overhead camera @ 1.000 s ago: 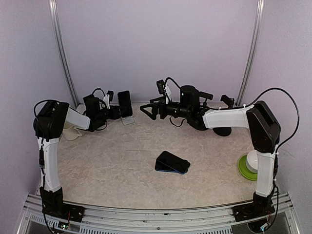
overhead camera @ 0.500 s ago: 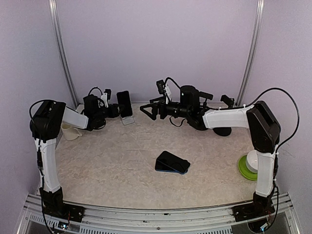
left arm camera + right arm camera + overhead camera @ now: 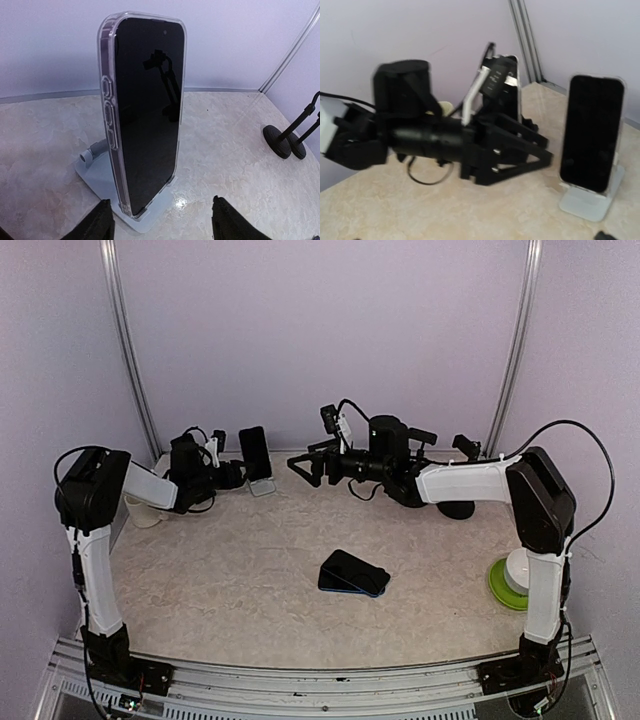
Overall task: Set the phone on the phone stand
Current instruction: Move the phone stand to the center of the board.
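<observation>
A black phone (image 3: 145,107) in a clear case stands upright on the pale phone stand (image 3: 102,187) at the back left of the table. In the top view the phone (image 3: 256,452) rests on the stand (image 3: 263,487). My left gripper (image 3: 165,226) is open just in front of the stand, its fingers (image 3: 102,222) apart from the phone and holding nothing. From the left of the stand it (image 3: 236,472) points at the phone. My right gripper (image 3: 300,466) hangs open and empty to the right of the stand. Its wrist view shows the phone (image 3: 592,132) and the left gripper (image 3: 545,144).
A second dark phone (image 3: 353,573) lies flat mid-table. A white cup on a green plate (image 3: 508,585) sits at the right edge, a pale cup (image 3: 145,510) at the far left. Black round stand feet (image 3: 280,141) are at the back right.
My left gripper has opened wider and drawn back a little to the left, away from the phone, which stays upright on the stand. The right arm has not moved.
</observation>
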Action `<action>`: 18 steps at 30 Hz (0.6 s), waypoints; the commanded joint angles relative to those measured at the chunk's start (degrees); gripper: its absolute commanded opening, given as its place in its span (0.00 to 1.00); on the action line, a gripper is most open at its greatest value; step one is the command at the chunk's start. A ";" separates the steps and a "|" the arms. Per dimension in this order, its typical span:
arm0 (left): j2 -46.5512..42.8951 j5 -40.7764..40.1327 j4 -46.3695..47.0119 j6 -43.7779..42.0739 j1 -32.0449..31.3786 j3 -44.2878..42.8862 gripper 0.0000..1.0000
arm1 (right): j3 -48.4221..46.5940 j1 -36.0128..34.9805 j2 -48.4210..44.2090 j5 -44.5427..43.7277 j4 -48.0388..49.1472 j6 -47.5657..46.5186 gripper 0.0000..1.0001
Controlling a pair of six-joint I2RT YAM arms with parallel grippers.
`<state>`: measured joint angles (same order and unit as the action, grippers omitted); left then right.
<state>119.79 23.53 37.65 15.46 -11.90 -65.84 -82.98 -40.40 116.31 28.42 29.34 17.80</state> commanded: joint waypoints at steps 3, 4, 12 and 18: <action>-6.93 -1.07 0.44 2.90 0.40 5.00 0.98 | 0.92 -0.56 -5.05 -5.21 -5.68 -3.70 1.00; -7.87 -0.91 0.65 3.31 0.42 6.08 0.99 | 1.23 -0.55 -5.75 -6.02 -6.60 -4.28 1.00; -16.44 -1.95 -2.41 3.17 -1.27 10.80 0.99 | 1.11 -0.51 -10.84 -12.81 -20.13 -7.60 1.00; -22.46 -3.14 -7.07 1.71 -4.66 12.08 0.99 | 2.97 -0.55 -15.58 -20.17 -26.52 -10.52 1.00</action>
<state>101.47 21.52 34.28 18.76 -14.55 -54.92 -81.56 -40.49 105.14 14.79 9.47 10.20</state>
